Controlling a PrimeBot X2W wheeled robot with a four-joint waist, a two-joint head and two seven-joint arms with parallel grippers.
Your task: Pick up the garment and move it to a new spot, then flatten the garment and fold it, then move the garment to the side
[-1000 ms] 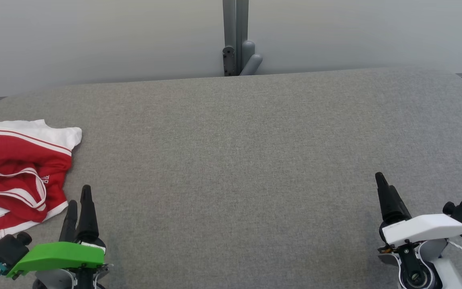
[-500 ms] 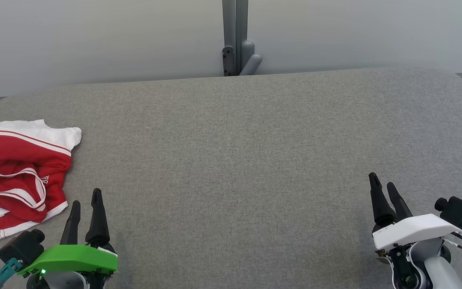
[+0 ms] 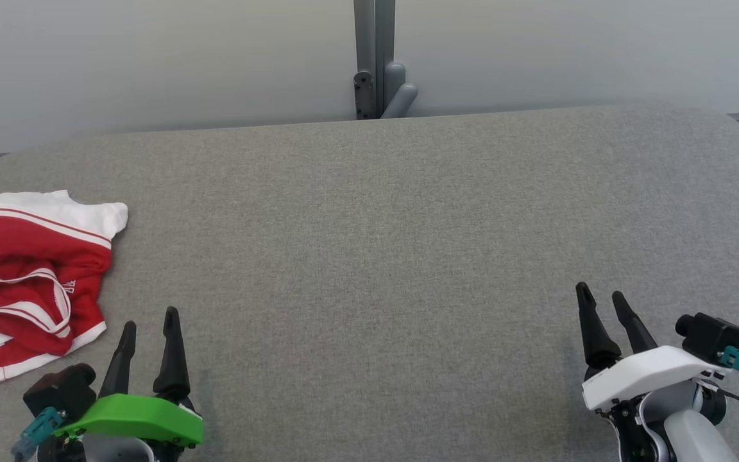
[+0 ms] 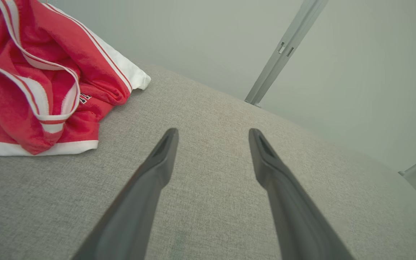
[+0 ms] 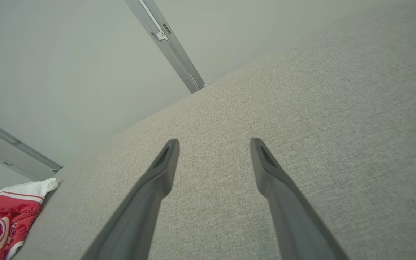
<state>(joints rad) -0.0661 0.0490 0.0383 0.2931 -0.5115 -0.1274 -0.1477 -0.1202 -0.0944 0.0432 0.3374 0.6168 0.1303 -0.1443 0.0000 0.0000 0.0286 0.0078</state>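
1. the left gripper [image 3: 150, 317] is seen at the near left under a green cover [image 3: 132, 417]. its two dark fingers are spread apart and nothing is gripped.
2. the right gripper [image 3: 598, 290] is seen at the near right under a white cover [image 3: 645, 375]. its fingers are likewise spread and nothing is gripped.
3. in each wrist view, plain fabric is seen between and ahead of the fingers.
4. the garment [image 3: 29, 256] is found on the left end of the surface [image 3: 369, 256], just beyond and to the left of the left gripper, and apart from it. it is crumpled, red with white stripes, with a white hem turned toward the near side. its left part is cut off by the edge of the head view.
5. a wide open stretch of surface is left between the two grippers, and from the garment across to the right end.
6. the far edge is seen running straight across, and both far corners are rounded. the garment is laid close to the far left corner. the near edge cannot be made out.
7. the surface is covered in flat grey woven fabric, and a faint change of tone is seen toward the right end.
8. a plain pale wall [image 3: 151, 58] is seen behind. a grey upright post [image 3: 374, 51] is set at the middle of the far edge, with a small grey fitting [image 3: 398, 96] at its foot.
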